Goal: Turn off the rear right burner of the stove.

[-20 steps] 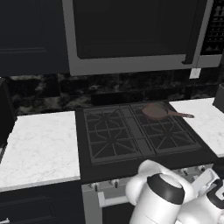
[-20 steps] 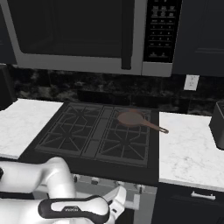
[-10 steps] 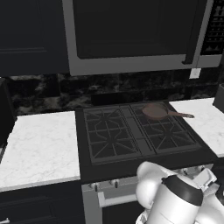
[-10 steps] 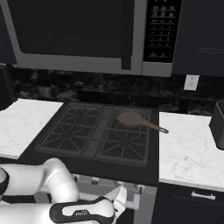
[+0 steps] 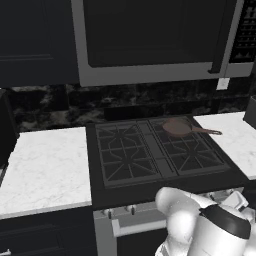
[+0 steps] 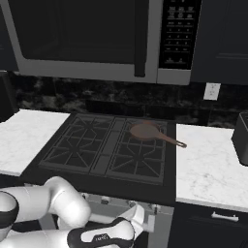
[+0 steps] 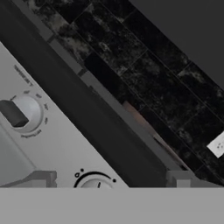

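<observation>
A pan (image 5: pixel 178 127) sits on the rear right burner (image 6: pixel 147 131); the other grates lie bare. My arm and gripper front the knobs (image 7: pixel 22 113), partly hiding them.

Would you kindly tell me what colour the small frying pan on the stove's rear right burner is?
Reddish brown, the small frying pan and its handle alike, best seen in the right base view.

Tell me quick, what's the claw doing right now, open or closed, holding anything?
Claw: open, holding nothing, its two tips either side of a silver knob on the stove front panel.
</observation>
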